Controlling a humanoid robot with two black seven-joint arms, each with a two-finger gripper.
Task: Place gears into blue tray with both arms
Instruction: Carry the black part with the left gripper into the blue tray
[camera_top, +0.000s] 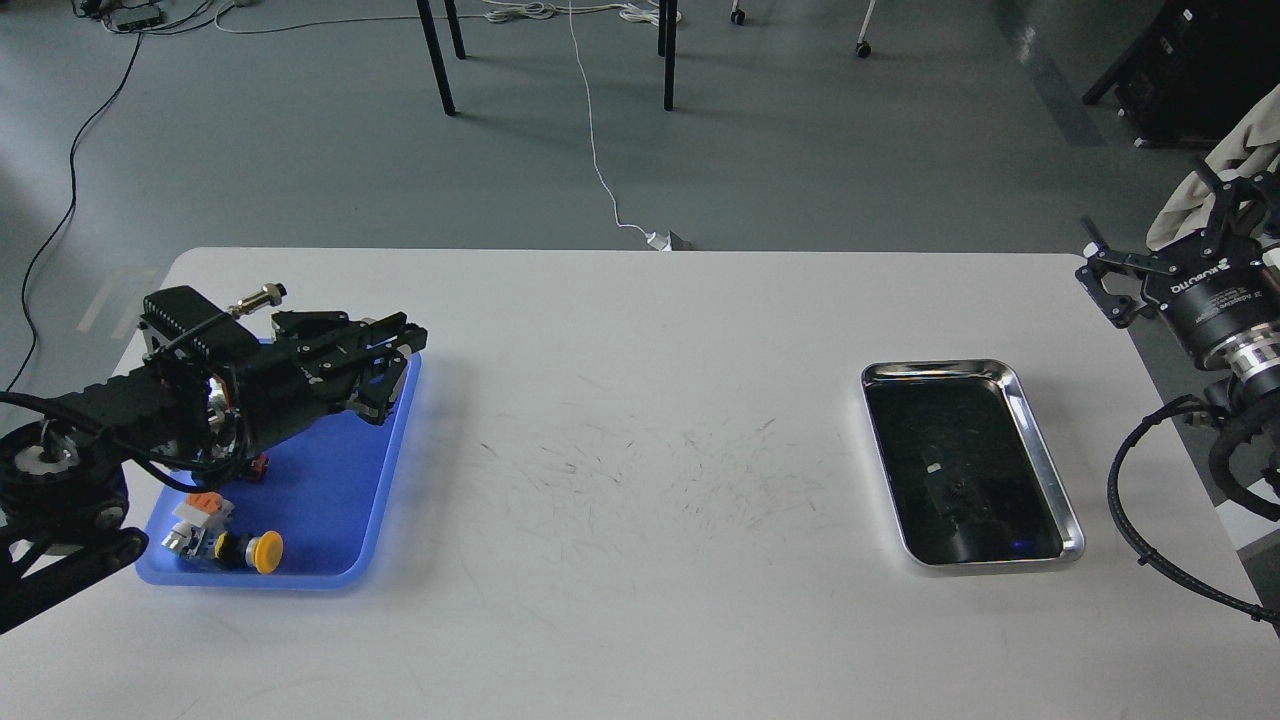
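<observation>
The blue tray (330, 480) lies at the table's left. Over its far right corner hovers my left gripper (400, 345), its fingers drawn together; the gear it carried cannot be made out between the dark fingertips, and no gear lies on the white tabletop. The left arm hides the tray's far left part. Off the table's right edge my right gripper (1150, 240) is held high, open and empty.
A yellow-capped push-button (262, 552) and an orange-topped part (203, 504) lie at the blue tray's near end. A shiny steel tray (1040, 450) with a dark reflective bottom sits at the right. The white table (650, 500) stretches between both trays.
</observation>
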